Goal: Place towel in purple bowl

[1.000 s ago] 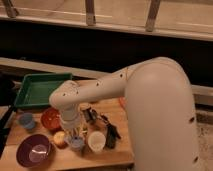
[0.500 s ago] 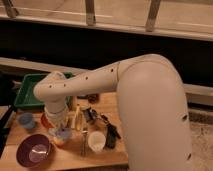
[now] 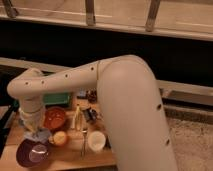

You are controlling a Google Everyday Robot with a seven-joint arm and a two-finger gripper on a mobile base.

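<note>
The white arm reaches from the large rounded body at right across to the left side of the wooden table, then bends down at its wrist. The gripper hangs low at the near left, just above the far rim of the purple bowl. A pale bluish cloth, the towel, bunches right beneath it, touching or overlapping the bowl's far edge; it hangs from the gripper. The purple bowl sits at the near-left corner of the table. Just right of it lies a round yellowish fruit, and farther right a white cup. An orange-red bowl stands behind the fruit, beside the wrist. A green tray lies at the far left, partly hidden by the arm. Small dark items cluster near the table's middle.
</note>
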